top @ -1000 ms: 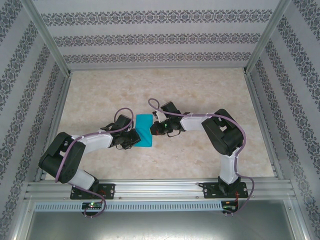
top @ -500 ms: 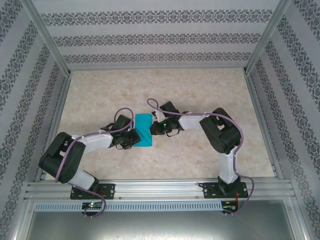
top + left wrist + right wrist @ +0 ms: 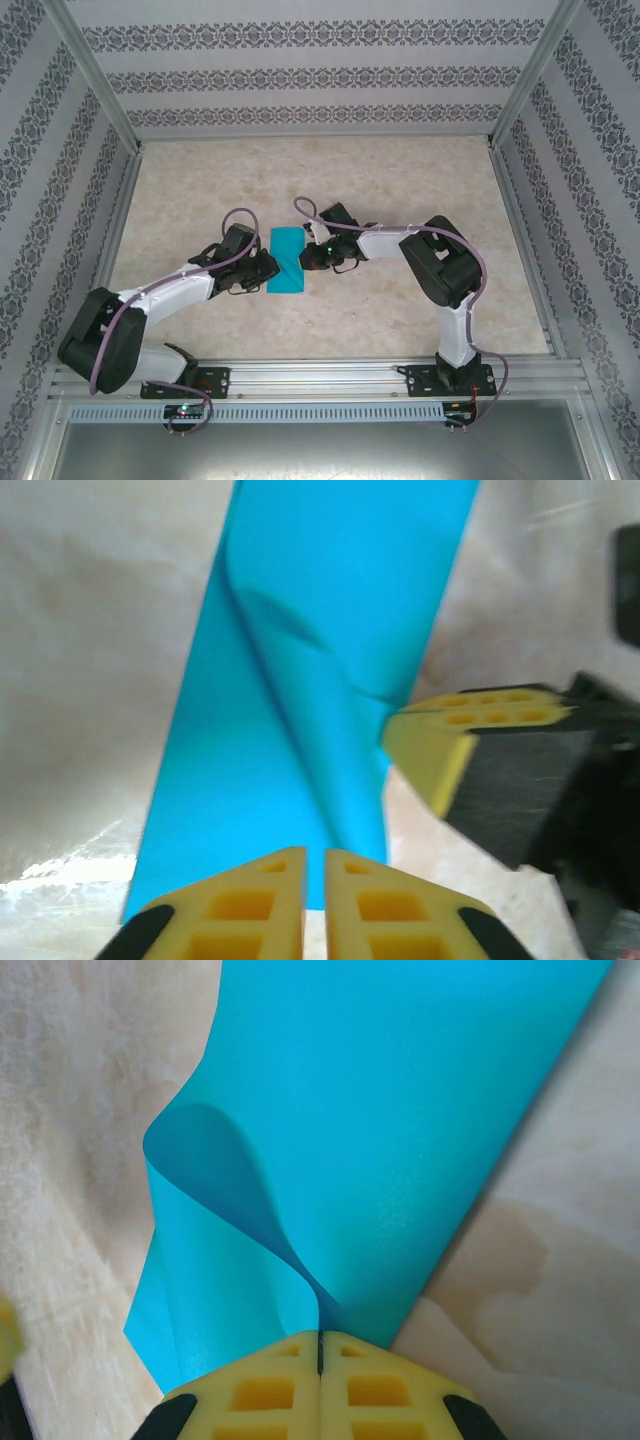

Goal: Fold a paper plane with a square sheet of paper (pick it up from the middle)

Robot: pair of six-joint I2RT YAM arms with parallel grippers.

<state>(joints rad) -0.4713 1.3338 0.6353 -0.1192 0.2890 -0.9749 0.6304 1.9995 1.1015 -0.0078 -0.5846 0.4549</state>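
Item: square sheet of paper (image 3: 285, 260), seemingly halved, buckled between grippers. right gripper (image 3: 320, 1345) clenched on its edge; left gripper (image 3: 315, 865) slightly open above the paper. Nose, wing folds outstanding

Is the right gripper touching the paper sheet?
Touching. The right wrist view shows the right gripper shut on the paper sheet, a raised fold running into its fingertips.
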